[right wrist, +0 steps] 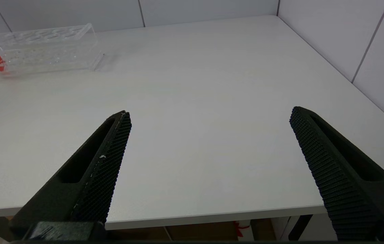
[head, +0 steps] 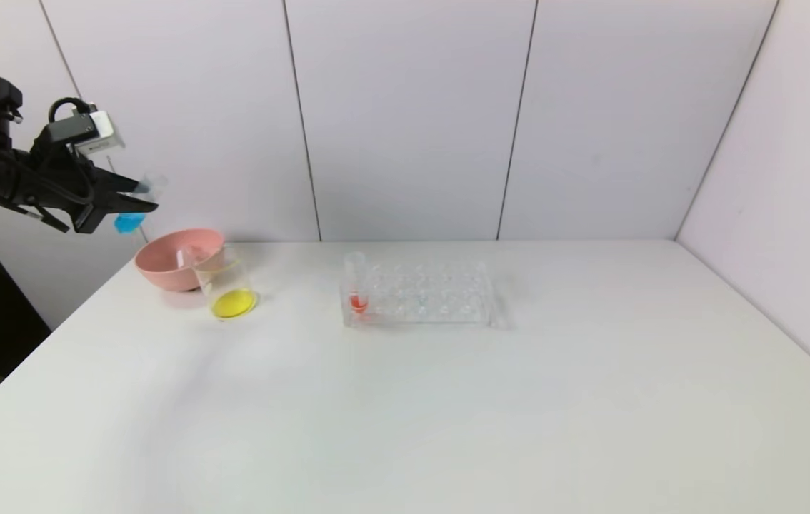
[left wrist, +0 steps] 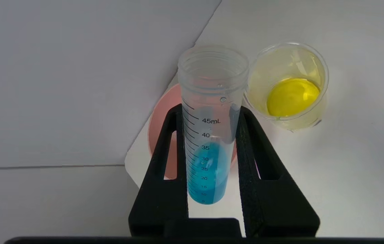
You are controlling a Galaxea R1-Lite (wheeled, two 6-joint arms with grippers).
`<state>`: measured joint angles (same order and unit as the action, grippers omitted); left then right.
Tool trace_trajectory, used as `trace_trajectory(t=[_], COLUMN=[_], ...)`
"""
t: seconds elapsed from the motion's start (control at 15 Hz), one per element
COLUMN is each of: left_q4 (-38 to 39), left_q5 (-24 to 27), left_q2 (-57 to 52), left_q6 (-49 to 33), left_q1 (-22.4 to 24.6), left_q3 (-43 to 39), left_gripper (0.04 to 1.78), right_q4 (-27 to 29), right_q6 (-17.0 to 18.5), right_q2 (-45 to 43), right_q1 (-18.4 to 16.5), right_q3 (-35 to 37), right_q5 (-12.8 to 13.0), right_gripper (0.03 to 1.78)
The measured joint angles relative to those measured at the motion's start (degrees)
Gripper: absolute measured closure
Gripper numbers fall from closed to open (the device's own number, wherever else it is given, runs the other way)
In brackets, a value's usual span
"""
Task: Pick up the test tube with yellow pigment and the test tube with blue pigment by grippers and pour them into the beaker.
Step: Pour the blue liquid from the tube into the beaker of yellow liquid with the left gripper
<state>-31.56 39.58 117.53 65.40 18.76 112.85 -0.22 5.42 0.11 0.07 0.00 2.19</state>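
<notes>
Above the counter's left edge, we see the test tube with blue pigment (left wrist: pixel 209 135) clamped in the left gripper (head: pixel 130 203).
Below and just beside it the beaker (head: pixel 228 287) holds yellow liquid, touching the pink bowl (head: pixel 175 260); the right gripper (right wrist: pixel 209 135) idles, jaws wide, over the counter (head: pixel 448 400).

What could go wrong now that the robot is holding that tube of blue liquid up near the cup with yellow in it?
The left hand grips the test tube with blue pigment above the pink bowl, beside the beaker rather than over it. Tipping here could send the blue liquid into the bowl or onto the table. The smooth tube might also slip between the fingers when tilted.
</notes>
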Motion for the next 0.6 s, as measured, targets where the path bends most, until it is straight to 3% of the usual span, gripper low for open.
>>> trace_trajectory(t=[0.6], left_q4=[0.4], left_q5=[-2.3], left_q2=[4.0], left_q6=[14.9], left_q1=[0.0], left_q3=[1.4], left_gripper=[1.38], right_q4=[0.0], right_q6=[0.0], right_q2=[0.0], right_q1=[0.0], right_q3=[0.0], right_q5=[0.0], right_gripper=[0.1])
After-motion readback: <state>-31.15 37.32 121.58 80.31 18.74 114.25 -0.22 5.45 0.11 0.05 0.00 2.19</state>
